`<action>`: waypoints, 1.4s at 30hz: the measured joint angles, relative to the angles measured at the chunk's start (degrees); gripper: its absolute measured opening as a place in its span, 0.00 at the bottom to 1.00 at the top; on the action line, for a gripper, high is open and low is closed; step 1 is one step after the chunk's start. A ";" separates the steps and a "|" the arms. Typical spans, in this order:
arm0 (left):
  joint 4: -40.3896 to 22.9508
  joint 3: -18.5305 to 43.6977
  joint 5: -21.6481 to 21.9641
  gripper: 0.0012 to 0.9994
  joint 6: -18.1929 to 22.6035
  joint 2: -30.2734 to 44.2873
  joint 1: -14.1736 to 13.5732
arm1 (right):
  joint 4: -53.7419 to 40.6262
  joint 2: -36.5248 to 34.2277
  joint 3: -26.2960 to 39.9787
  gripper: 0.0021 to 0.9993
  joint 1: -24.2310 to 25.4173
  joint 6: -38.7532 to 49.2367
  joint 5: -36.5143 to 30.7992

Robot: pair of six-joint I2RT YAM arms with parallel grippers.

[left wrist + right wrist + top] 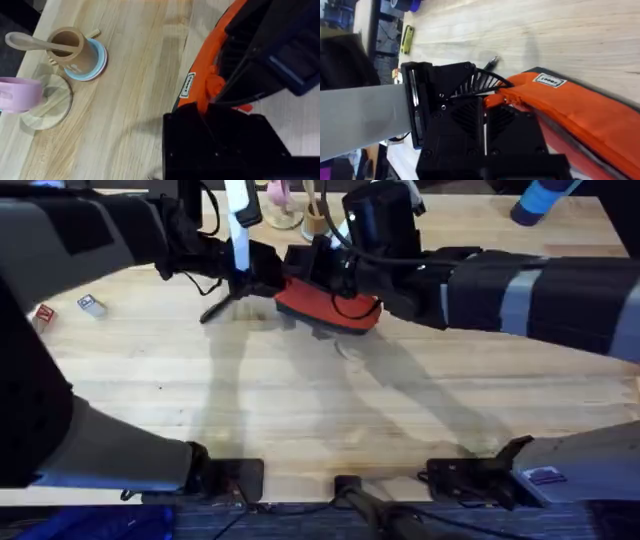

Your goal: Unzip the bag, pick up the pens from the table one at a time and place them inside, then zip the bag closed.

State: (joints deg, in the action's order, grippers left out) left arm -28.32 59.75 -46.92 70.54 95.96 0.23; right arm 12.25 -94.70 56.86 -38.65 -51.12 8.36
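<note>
left arm: comes in from the lower left, reaches across the far left of the table [300, 410], forearm roughly level, wrist ending at the bag's left end
left gripper [262, 275]: at the left end of the bag, black fingers against the orange fabric; in the left wrist view its body covers the tips, so cannot tell if they are apart or together
right arm: comes in from the lower right, long dark forearm with a grey band running leftward above the table, wrist bent down over the bag
right gripper [338, 280]: on top of the bag near its middle-left; in the right wrist view the fingers sit close together at the orange edge near the zipper, but whether they pinch anything cannot be told
bag [330, 308]: orange, held up above the far centre of the table, long side running left to right, dark lower edge toward the camera; small white label on its side in both wrist views
bag opening: dark gap seen along the top in the left wrist view, so partly unzipped at that end
pen [215, 309]: one thin black stick on the table just left of the bag, under the left arm, slanted
cup [75, 50]: tan, on a blue coaster, a spoon in it, well apart from the bag
pink thing [17, 94]: on a round wooden disc, near the cup
small packets [90, 305]: two on the left of the table, far from the bag
</note>
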 joint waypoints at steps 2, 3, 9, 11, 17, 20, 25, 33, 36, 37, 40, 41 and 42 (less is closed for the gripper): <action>0.00 0.00 -0.02 0.04 0.00 -0.02 0.00 | -0.02 -0.04 0.08 0.03 0.00 0.65 0.00; 0.00 0.00 -0.02 0.04 0.00 -0.02 0.00 | -0.03 -0.04 0.15 0.03 0.00 0.91 0.00; -0.08 0.00 -0.07 0.04 0.00 -0.01 0.00 | -0.53 -0.11 0.75 0.03 0.08 3.53 2.49; -0.20 0.00 -0.07 0.04 0.00 -0.02 0.02 | -0.79 -0.11 0.99 0.03 0.20 4.80 3.38; -0.22 0.00 -0.09 0.04 0.00 0.00 0.02 | -3.82 -0.55 2.97 0.03 0.33 9.19 4.35; -0.17 0.00 -0.13 0.04 0.00 0.00 0.00 | -6.08 -0.68 4.61 0.25 0.27 12.38 5.44; -0.20 0.00 -0.26 0.04 0.00 0.00 -0.11 | -14.41 -0.24 9.10 0.60 0.02 17.61 5.50; -0.17 0.00 -0.26 0.04 0.00 0.00 -0.15 | -29.42 6.15 11.71 1.00 0.35 27.69 -0.69; -0.17 0.00 -0.26 0.04 0.00 0.00 -0.15 | -32.48 9.05 11.98 1.00 1.13 30.07 -2.05; -0.17 0.00 -0.26 0.04 0.00 0.00 -0.15 | -33.23 9.84 12.02 1.00 1.52 30.58 -2.42; -0.17 0.00 -0.26 0.04 0.00 -0.02 -0.15 | -34.76 11.30 12.09 1.00 2.61 31.54 -3.05; -0.17 0.00 -0.25 0.04 0.00 0.00 -0.15 | -35.06 11.52 12.09 1.00 2.96 31.74 -3.17; -0.17 0.00 -0.26 0.04 0.00 -0.02 -0.15 | -35.22 11.66 12.09 1.00 3.26 31.93 -3.26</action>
State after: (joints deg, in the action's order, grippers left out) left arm -28.49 59.75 -47.18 70.54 95.95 0.08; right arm -22.97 -83.03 68.95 -35.39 -19.19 5.10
